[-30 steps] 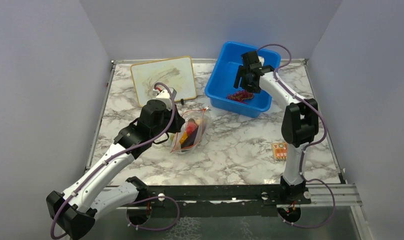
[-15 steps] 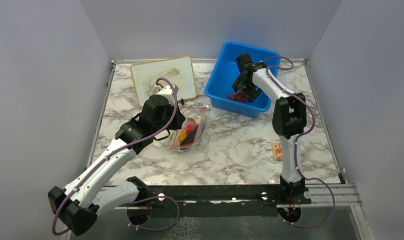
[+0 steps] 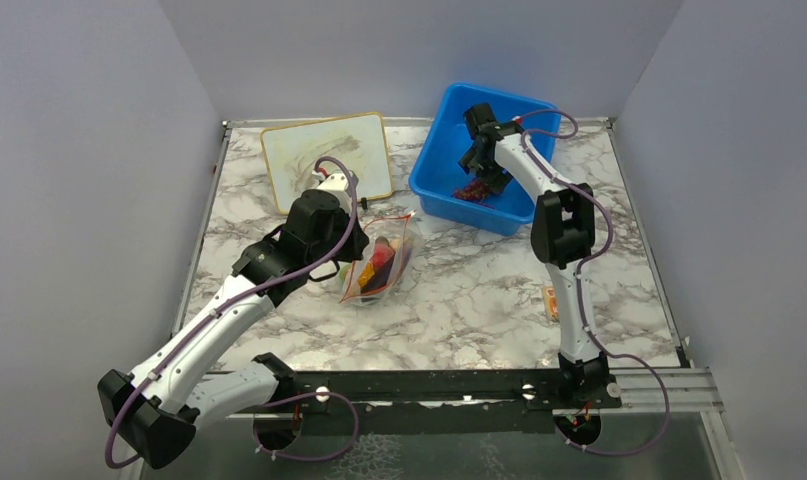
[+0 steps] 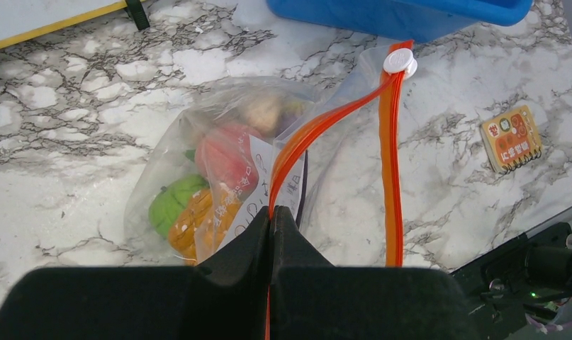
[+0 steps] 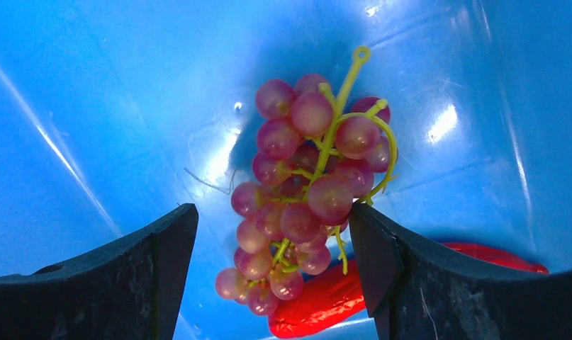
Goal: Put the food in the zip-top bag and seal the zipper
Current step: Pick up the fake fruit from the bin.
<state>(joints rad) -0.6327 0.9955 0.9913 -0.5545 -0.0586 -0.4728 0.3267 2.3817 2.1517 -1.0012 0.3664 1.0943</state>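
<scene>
Purple-red grape bunch (image 5: 307, 205) lies between the wide-open jaws of the right gripper (image 5: 272, 244), in the blue bin (image 3: 437, 150) at one o'clock. Left gripper (image 4: 272, 223) pinches the zipper (image 4: 325, 124). Picking step: next move calls for closing squarely on the bunch.

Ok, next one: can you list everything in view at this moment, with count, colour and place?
zip-top bag: one, clear, mid-table, mouth open
zipper: one, orange-red, along the bag's mouth
lime: one, green, in the bag
peach: one, pink-red, in the bag
orange piece: one, orange, in the bag
pale piece: one, whitish, deep in the bag, unclear
grape bunch: one, purple-red, in the bin
chili: one, red, under the grapes
bin: one, blue, far right
whiteboard: one, white, yellow frame, far left
card: one, orange, near right
table: one, marbled white
left gripper: black, shut on the zipper
right gripper: black, open, straddling the grape bunch
</scene>
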